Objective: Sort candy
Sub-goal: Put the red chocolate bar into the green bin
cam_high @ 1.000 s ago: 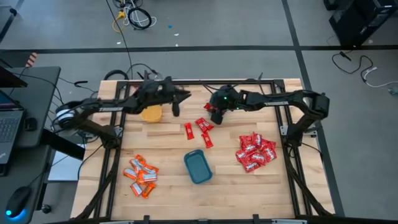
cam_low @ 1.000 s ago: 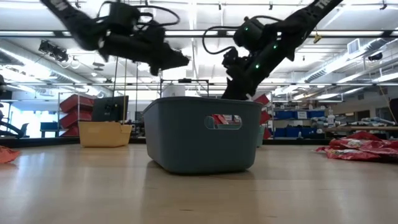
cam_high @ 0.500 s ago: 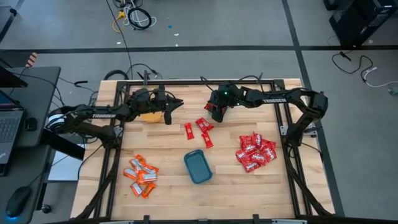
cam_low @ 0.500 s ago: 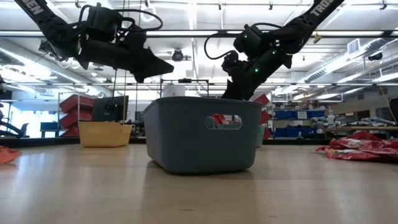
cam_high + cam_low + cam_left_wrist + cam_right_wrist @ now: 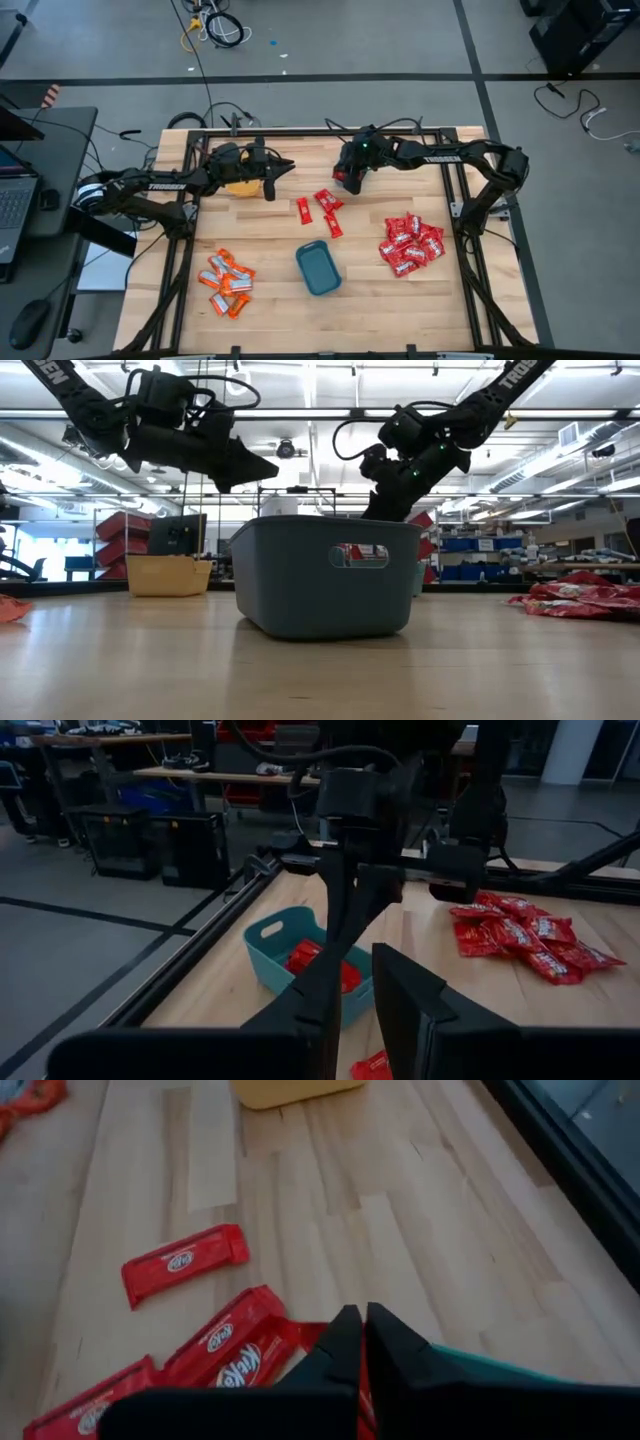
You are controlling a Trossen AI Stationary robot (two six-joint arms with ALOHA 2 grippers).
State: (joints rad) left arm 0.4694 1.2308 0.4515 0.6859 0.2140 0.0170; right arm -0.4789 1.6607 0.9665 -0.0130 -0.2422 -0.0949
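Red bars (image 5: 318, 210) lie mostly lengthwise toward the teal bin (image 5: 318, 268).

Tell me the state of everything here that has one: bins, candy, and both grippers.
left gripper: jaws apart, empty, by the yellow bin.
right gripper: jaws shut, near the narrow red bars.
yellow bin: upright, contents hidden.
far teal bin: upright, red candy inside.
near teal bin: upright, looks empty.
narrow red bars: loose on the table.
red packets: piled.
orange-and-white packets: piled.
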